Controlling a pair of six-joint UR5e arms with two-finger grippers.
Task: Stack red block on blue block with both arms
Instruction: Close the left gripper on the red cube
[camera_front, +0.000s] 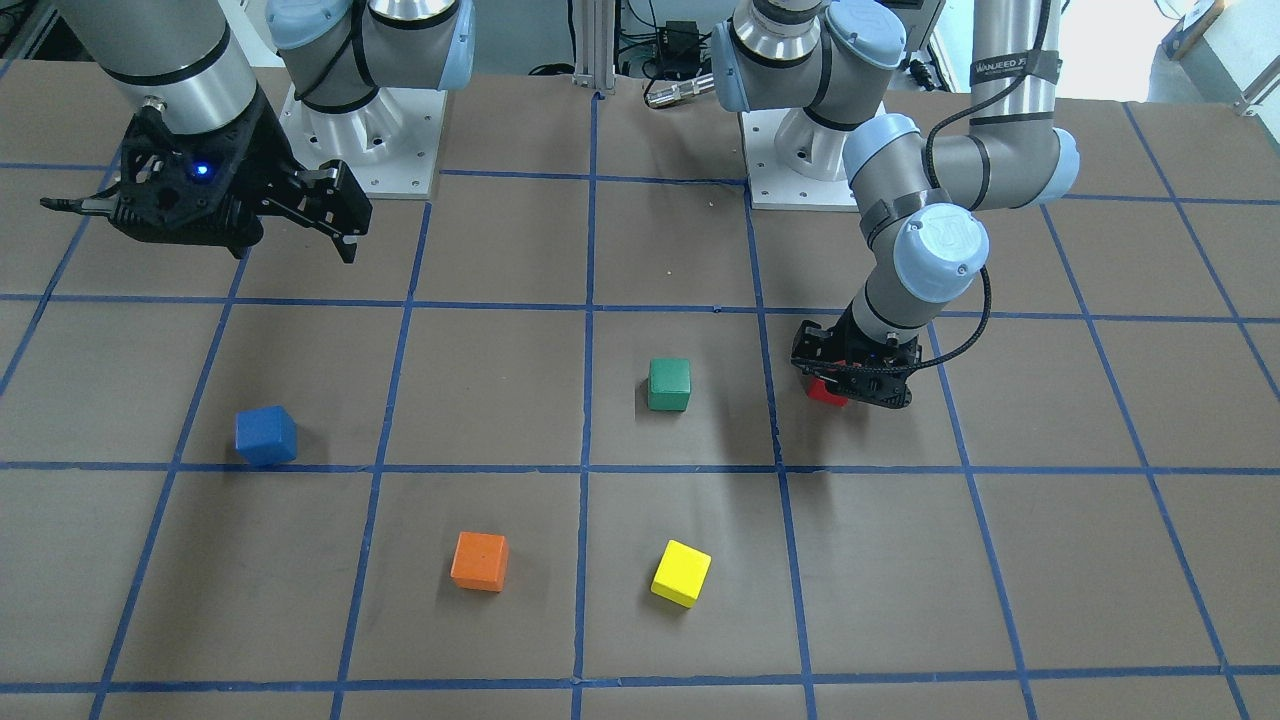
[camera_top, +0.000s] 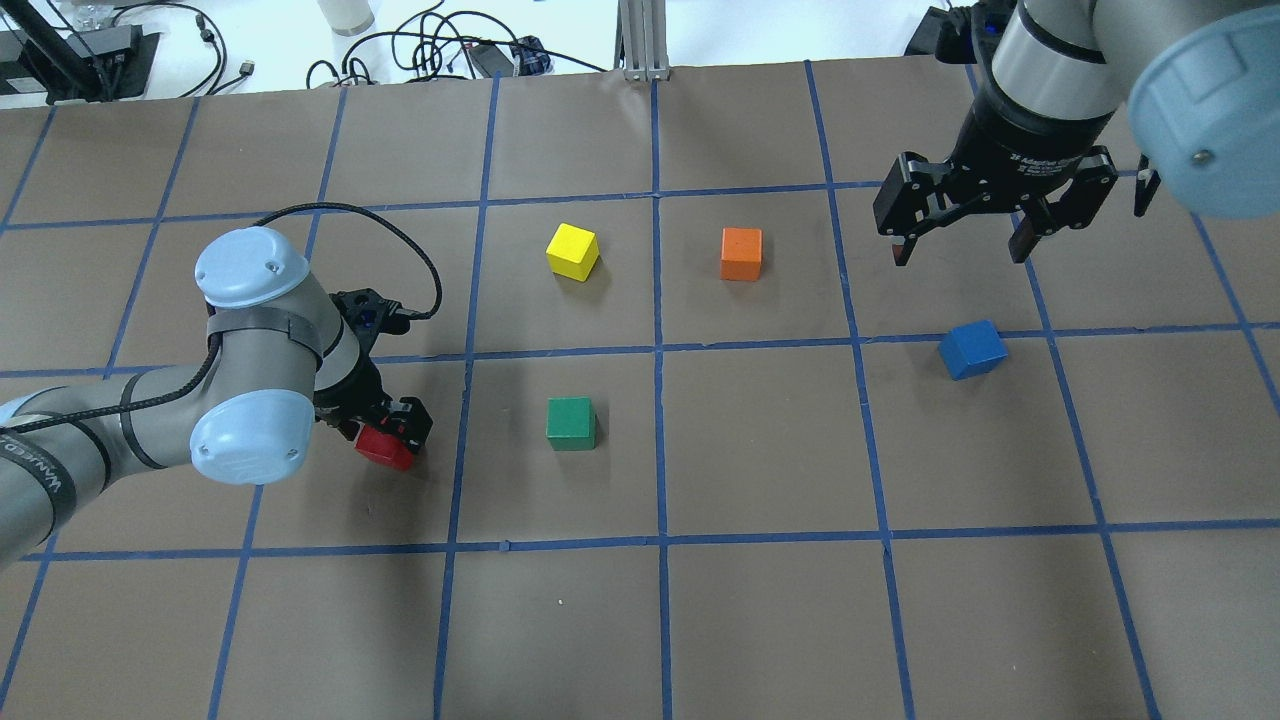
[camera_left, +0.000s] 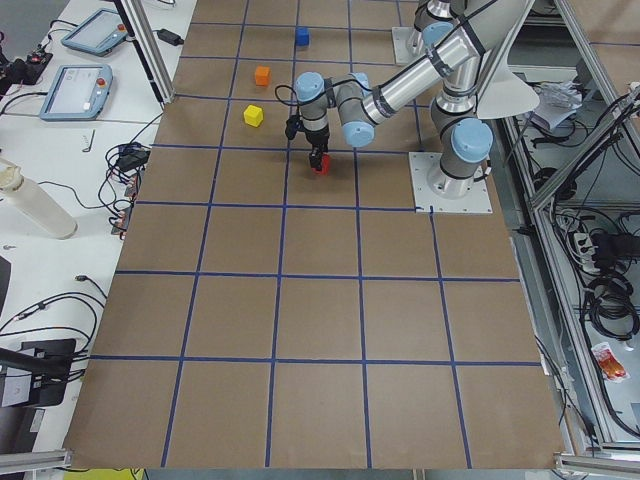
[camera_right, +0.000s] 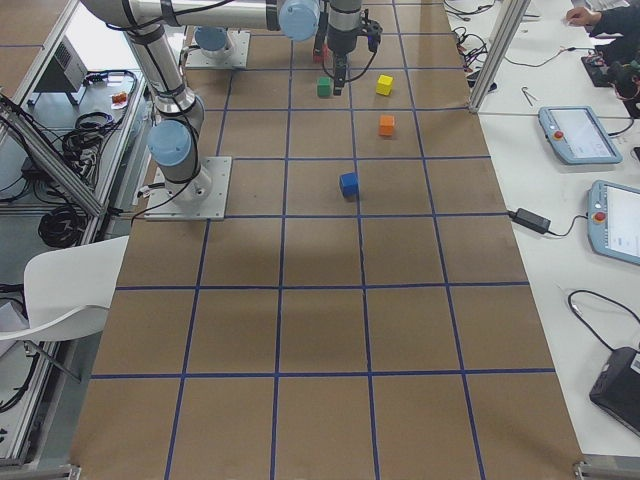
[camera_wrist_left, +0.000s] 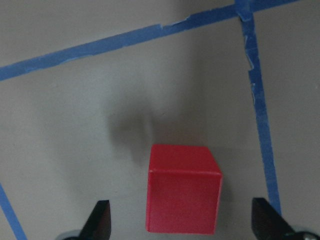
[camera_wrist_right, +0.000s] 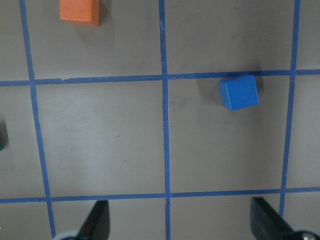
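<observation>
Overhead exterior: left claw (camera_wrist_left: 182, 216) released astride red block (camera_wrist_left: 184, 196), right claw (camera_top: 959, 252) released.

The worktop (camera_top: 760, 620) is covered in brown paper squared off by blue tape lines (camera_top: 660, 450). An aluminium post (camera_top: 640, 40) stands at its far edge among loose cables (camera_top: 400, 55). Along one side a white bench (camera_right: 520, 170) carries teach pendants (camera_right: 578, 133). On the opposite side sits a white chair (camera_right: 60, 290).
</observation>
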